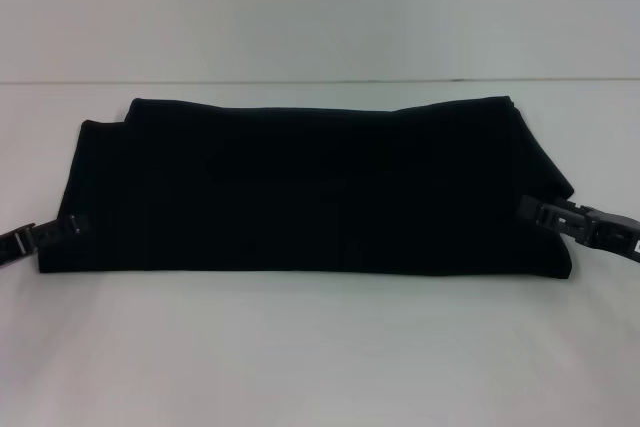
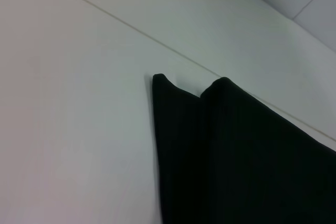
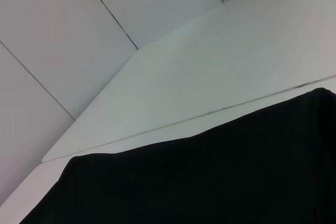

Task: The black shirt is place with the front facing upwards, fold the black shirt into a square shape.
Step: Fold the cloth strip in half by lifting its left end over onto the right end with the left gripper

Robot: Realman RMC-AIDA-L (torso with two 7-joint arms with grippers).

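The black shirt (image 1: 320,187) lies on the white table (image 1: 320,347), folded into a long flat band that runs left to right. Its upper layer sits slightly offset from the lower one along the far edge. My left gripper (image 1: 78,224) reaches in low from the left and sits at the band's left end. At the opposite end, my right gripper (image 1: 525,207) rests over the fabric's edge. The left wrist view shows two stacked corners of the shirt (image 2: 236,156). In the right wrist view the shirt (image 3: 210,182) fills the foreground.
A thin seam (image 1: 320,81) crosses the table behind the shirt. Bare white table lies in front of the shirt and on both sides. A pale panelled wall (image 3: 63,35) stands beyond the table's far edge.
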